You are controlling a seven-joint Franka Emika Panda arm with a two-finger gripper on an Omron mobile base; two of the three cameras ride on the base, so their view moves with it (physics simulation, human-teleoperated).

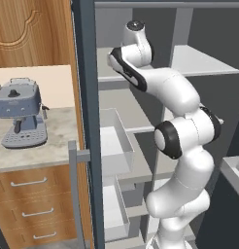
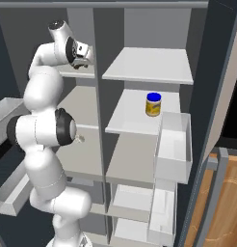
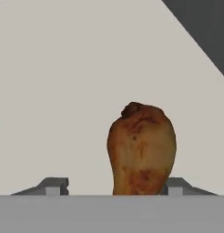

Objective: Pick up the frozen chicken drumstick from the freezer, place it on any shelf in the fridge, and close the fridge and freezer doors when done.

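- Brown, knobbly frozen chicken drumstick point(image 3: 141, 150) stands lower centre of the hand view, long axis up the frame, on a pale grey freezer shelf point(image 3: 63, 91).
- Dark two-finger gripper point(image 3: 114, 185) straddles it, right finger point(image 3: 175, 185) touching, left apart: not yet clamped.

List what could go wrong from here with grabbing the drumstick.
1. In the hand view the frozen chicken drumstick sits off-centre in the gripper, touching the right fingertip with a wide gap on the left; closing may push it sideways or pinch only its edge.
2. The hand is deep in the freezer; a steep retreat might strike the ceiling above.
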